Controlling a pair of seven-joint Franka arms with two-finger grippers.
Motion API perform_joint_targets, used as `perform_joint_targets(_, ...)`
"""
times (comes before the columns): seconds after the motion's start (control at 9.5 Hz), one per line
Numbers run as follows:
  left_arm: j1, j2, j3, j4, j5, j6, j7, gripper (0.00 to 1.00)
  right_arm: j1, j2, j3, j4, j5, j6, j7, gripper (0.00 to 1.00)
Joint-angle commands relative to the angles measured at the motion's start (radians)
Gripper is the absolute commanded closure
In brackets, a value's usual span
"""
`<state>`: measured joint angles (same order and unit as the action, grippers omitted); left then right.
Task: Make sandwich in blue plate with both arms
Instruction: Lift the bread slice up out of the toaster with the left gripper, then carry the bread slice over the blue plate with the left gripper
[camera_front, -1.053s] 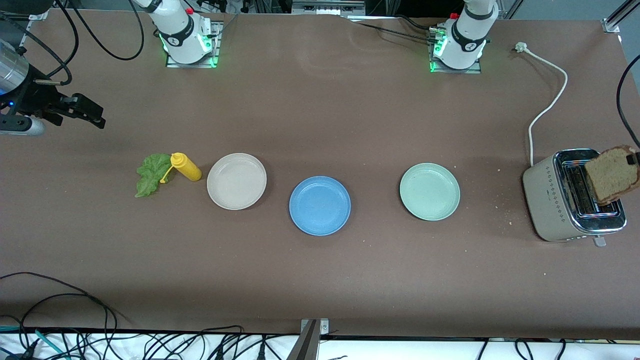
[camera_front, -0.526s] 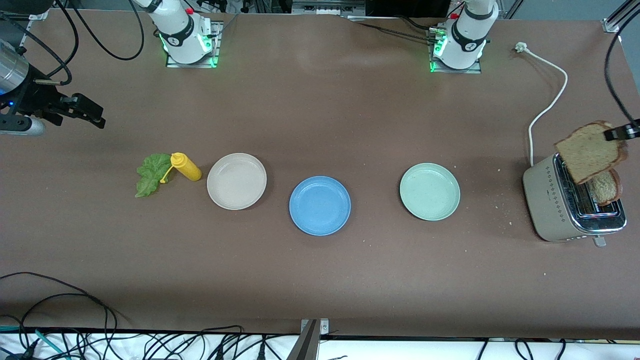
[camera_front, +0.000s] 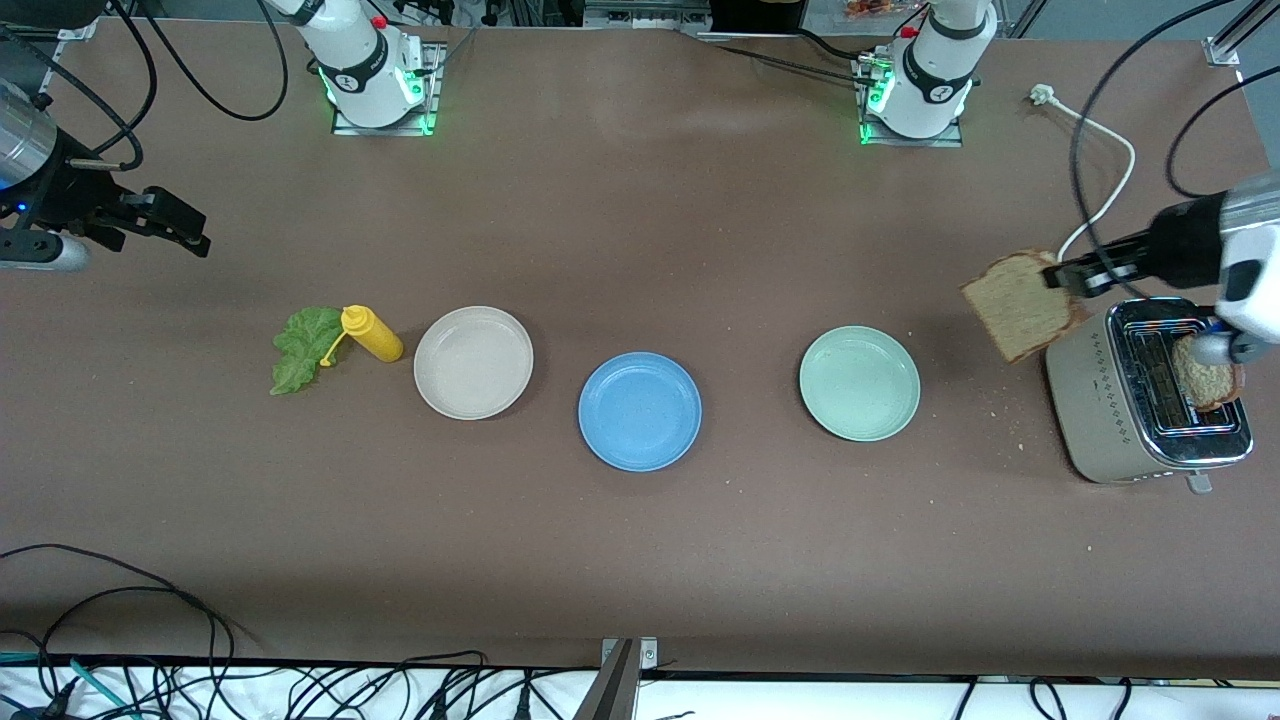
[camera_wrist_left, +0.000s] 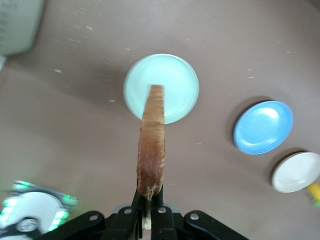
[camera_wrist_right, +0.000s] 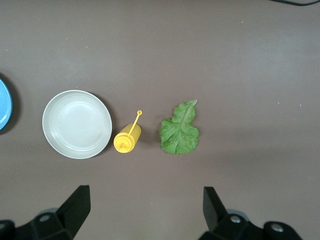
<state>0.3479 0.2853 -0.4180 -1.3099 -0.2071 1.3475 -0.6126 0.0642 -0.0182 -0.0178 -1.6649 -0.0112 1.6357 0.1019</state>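
The blue plate is sitting bare on the table, nearest the front camera of the three plates. The pale green plate is lying a little farther off at about two o'clock from it, toward the left arm's end; the beige plate is lying at about ten o'clock from it, toward the right arm's end. Just beside the beige plate a yellow squeeze bottle is standing upright, a little apart from the lettuce leaf. At the left arm's end a toaster is standing with one bread slice poking out of a slot. The left gripper is hanging over the table beside the toaster, jaws clenched on the edge of a second bread slice. The right gripper is waiting over the table near the lettuce, jaws spread wide and holding nothing.
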Motion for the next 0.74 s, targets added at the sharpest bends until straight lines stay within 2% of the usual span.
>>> perform_joint_targets(0.0, 0.010, -0.011, -0.163, -0.139, -0.048, 0.247, -0.253, 1.00, 0.003, 0.003, -0.004, 0.017, 0.002, -0.016, 0.006, 0.00)
perform_joint_targets(0.21, 0.005, -0.008, -0.270, -0.224, -0.046, 0.459, -0.427, 1.00, 0.003, 0.003, -0.002, 0.017, 0.002, -0.016, 0.006, 0.00)
perform_joint_targets(0.53, -0.139, 0.044, -0.285, -0.302, -0.035, 0.704, -0.594, 1.00, 0.003, 0.003, -0.002, 0.017, 0.002, -0.016, 0.006, 0.00)
perform_joint_targets(0.63, -0.194, 0.051, -0.285, -0.365, -0.029, 0.828, -0.634, 1.00, 0.003, 0.003, -0.004, 0.017, 0.002, -0.016, 0.006, 0.00)
